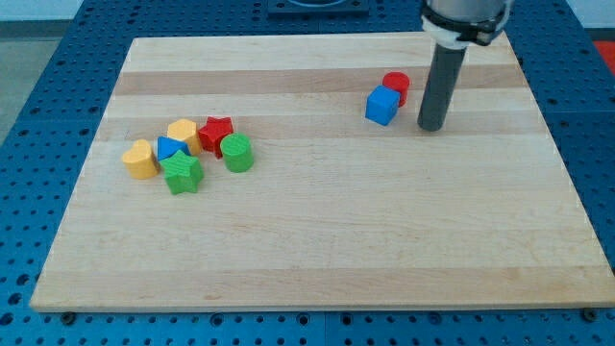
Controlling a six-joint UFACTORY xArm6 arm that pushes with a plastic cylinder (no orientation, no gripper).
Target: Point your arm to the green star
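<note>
The green star [183, 173] lies at the view's left in a cluster of blocks on the wooden board [336, 240]. My tip [430, 127] rests on the board at the view's upper right, far from the star. The tip stands just right of a blue cube [381, 106] and a red cylinder [396, 86], not touching them.
Around the green star lie a green cylinder [237, 153], a red star [216, 133], a small blue block [170, 149], a yellow heart-like block [140, 160] and a yellow block [184, 134]. A blue pegboard [38, 115] surrounds the board.
</note>
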